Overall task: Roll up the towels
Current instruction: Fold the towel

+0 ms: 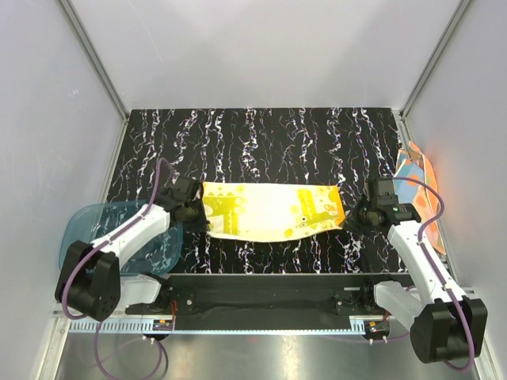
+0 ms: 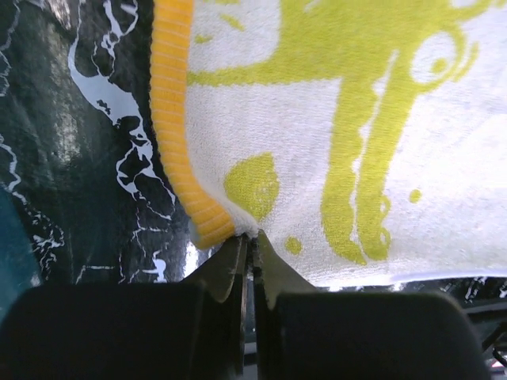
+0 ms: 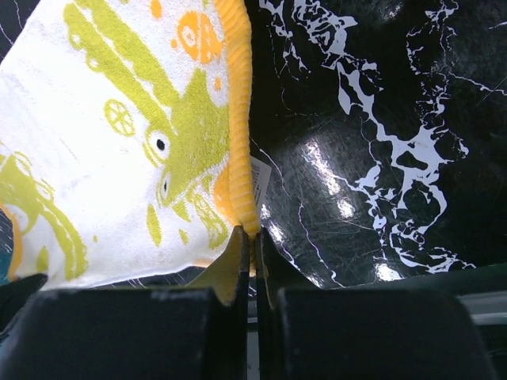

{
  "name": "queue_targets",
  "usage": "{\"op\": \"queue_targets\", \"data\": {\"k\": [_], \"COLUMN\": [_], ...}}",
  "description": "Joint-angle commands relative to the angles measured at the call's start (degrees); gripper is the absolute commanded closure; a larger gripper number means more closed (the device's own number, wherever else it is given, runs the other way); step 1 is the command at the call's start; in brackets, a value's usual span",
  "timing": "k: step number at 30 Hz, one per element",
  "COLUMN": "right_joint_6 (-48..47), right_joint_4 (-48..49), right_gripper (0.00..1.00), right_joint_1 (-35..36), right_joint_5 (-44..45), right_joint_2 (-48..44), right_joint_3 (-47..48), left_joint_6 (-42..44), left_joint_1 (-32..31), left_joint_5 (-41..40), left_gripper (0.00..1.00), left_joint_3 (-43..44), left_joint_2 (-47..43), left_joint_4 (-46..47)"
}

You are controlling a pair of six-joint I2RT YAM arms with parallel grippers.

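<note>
— At the near edge of the counter [image 1: 261, 142], what do the two arms hold?

— Each claw is pinched shut on one near corner of the yellow towel [image 1: 269, 210]. The left claw [image 2: 252, 241] bites the cloth just inside the ribbed orange hem. The right claw [image 3: 253, 233] bites the opposite corner, right on the hem. The towel lies spread across the counter between them, printed side up.

— What could go wrong from this grip?

— Both holds look shallow, with only the tips on cloth. If the arms pull apart or tug unevenly, a corner will likely slip out and the edge will flop back. If one arm leads the other, the roll will probably start skewed and come out as a cone. A loose first turn may also unroll once it is released.

— Anything close by that could interfere?

— A translucent blue tray [image 1: 83, 226] sits under the left arm, just beside the towel's left end. A low swing of that arm could knock it.

— And farther off?

— The orange towel [image 1: 418, 176], with light blue patches, lies at the right edge against the wall, behind the right arm and apart from the yellow one. It looks crumpled and not yet rolled. The right arm's cable hangs near it and might drag it.
</note>
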Motion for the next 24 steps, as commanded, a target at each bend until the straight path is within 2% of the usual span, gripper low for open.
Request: {"op": "queue_targets", "data": {"k": [1,5,15,24], "right_joint_6": [-1.4,-2.5,-6.0,-7.8], "right_joint_4": [-0.7,1.4,5.0,6.5], "right_gripper": [1.00,1.00,1.00,1.00], "right_joint_1": [-0.3,-0.3,-0.5,-0.7], "right_joint_5": [1.3,-0.3,3.2,3.3], "right_joint_2": [0.5,5.6,19.5,29.4], "right_joint_3": [3.6,6.3,14.0,20.7], "left_joint_6": [2.2,4.1,6.9,9.0], "left_joint_1": [-0.1,-0.1,1.3,5.4], "left_joint_5": [-1.8,-2.4,-1.5,0.2], "left_gripper": [0.94,0.94,0.96,0.97], "left_joint_3": [6.4,12.3,23.7,28.8], "left_joint_2": [-2.6,0.4,9.0,16.4], "left_joint_4": [-4.6,-8.1,-11.6,-11.9]}}
